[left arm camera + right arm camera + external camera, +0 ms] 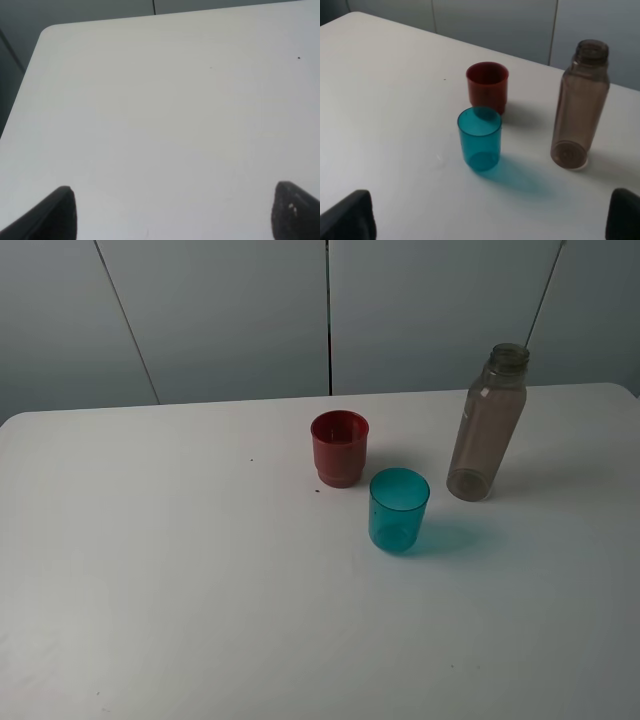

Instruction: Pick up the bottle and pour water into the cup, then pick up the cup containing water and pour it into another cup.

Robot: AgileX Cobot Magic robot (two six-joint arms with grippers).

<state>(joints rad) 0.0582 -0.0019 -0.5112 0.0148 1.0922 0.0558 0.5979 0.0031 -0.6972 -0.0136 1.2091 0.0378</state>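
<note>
On my overhead feed the bottle [488, 423] stands upright at right of centre, the cup [398, 509] just left and lower, another cup [339, 448] up-left beside it. My left gripper [172, 212] and right gripper [492, 215] both gape wide, holding nothing.

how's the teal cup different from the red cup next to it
The teal cup is see-through, so its base shows through the wall; the red cup is opaque. The teal cup has smooth, slightly tapered sides, while the red cup steps in to a narrower base. The teal cup stands nearer the front of the table, the red cup farther back. Both stand upright, mouths open, look about the same size, and sit apart.
</note>
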